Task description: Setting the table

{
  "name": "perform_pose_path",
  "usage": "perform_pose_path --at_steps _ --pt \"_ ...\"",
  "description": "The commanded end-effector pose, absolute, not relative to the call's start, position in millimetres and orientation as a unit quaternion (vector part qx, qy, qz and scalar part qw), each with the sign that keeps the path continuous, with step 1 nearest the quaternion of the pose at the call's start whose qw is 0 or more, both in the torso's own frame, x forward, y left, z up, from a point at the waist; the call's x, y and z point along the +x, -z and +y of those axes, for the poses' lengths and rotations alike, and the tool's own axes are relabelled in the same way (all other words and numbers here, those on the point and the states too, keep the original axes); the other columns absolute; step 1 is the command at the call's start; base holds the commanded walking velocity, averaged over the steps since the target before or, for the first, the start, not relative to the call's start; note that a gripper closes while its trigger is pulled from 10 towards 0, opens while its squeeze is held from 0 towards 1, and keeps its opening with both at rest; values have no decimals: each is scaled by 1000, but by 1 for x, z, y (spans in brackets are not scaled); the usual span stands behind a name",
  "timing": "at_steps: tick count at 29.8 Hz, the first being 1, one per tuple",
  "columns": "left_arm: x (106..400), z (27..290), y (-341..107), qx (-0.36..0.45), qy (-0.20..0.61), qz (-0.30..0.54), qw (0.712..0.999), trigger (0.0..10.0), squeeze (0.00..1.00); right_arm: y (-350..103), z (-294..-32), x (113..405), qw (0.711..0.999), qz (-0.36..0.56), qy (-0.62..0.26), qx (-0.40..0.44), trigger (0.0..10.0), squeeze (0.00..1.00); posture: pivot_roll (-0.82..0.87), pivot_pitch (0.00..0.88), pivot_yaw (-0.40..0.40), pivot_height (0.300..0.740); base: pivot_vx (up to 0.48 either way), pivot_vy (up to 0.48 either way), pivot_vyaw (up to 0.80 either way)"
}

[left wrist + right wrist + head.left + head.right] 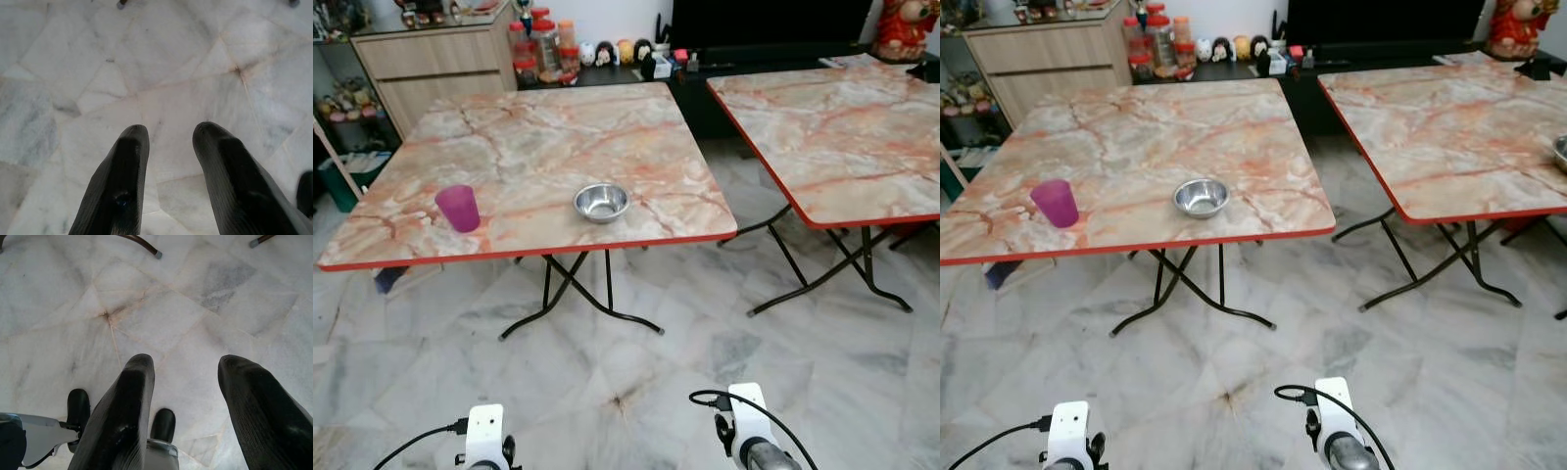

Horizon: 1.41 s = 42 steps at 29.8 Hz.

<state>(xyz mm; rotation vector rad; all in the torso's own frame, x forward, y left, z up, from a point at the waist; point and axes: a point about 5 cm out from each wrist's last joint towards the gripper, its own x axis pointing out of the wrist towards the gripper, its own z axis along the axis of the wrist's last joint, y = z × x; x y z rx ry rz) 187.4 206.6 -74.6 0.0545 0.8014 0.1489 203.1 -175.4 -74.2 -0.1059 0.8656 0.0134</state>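
A home living room: two marble-patterned folding tables [558,157] on a marble floor [626,382], a wooden sideboard [431,64], snack jars [543,44], figurines [617,51] and a dark television [764,20] behind.

Upright purple cup [459,208] beside steel bowl [601,203]

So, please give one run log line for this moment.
left gripper open, moving | right gripper open, moving | purple cup, steel bowl on table

- Left gripper [168,134]: two long, rounded black fingers with finely ribbed surfaces.
- Right gripper [186,367]: matching black fingers.
- White wrist housings trailing looped black cables; silver arm tubing.
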Motion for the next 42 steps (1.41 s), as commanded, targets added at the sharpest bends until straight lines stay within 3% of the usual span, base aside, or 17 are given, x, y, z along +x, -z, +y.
perform_pose_path --at_steps 1,17,34,42 --pt "186 206 76 27 -65 402 913 10000 0 74 -177 203 905 422 -4 -51 10000 0 -4 0 39 740 300 0 0" --pt "183 211 77 33 -68 408 910 10000 0 71 -174 210 908 417 1 -25 10000 0 1 0 44 740 355 0 -34" --pt "187 212 75 23 -86 402 911 10000 0 74 -174 204 903 426 -18 -51 10000 0 22 0 26 740 357 0 -88" --pt "183 211 77 17 -93 404 910 10000 0 73 -172 207 905 422 -16 -45 10000 0 26 0 17 740 354 0 292"
